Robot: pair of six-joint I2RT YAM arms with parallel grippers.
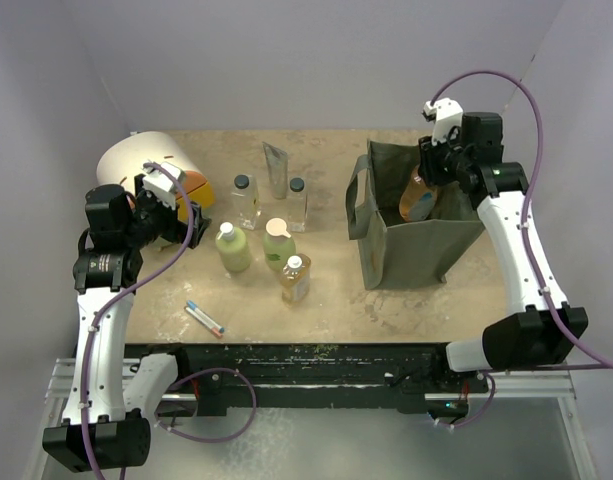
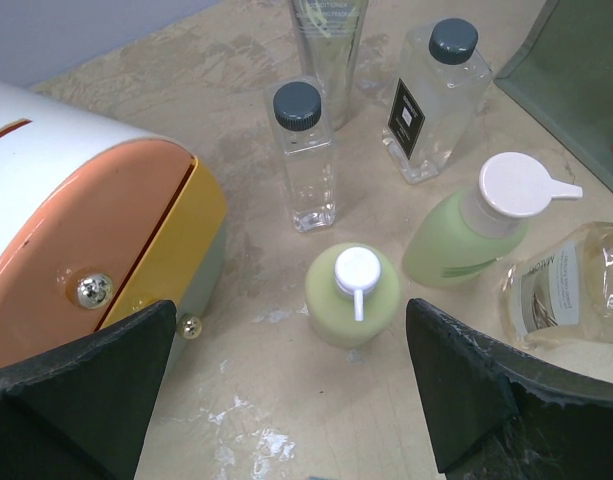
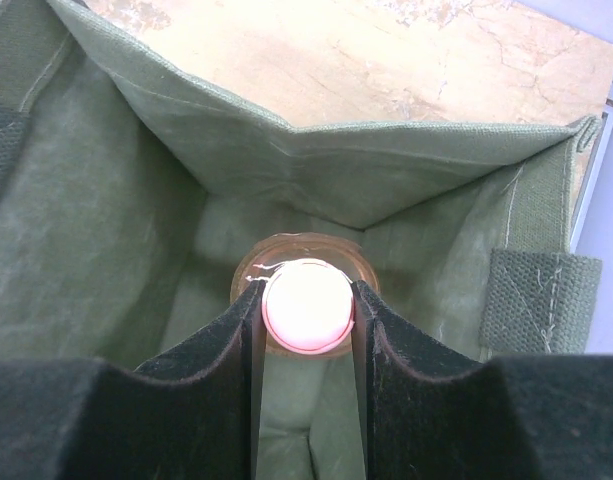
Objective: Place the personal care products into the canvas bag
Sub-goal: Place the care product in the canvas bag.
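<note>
Right gripper: jaws closed on the pale cap of the orange bottle, 1 finger on each side. The bottle hangs tilted below the fingers, inside the canvas bag, between its walls. Contact with the bag floor cannot be determined.

Left gripper: jaws wide apart, nothing held, above a pale green pump bottle and beside the domed box.

6 other products stand on the table, left of the bag.
</note>
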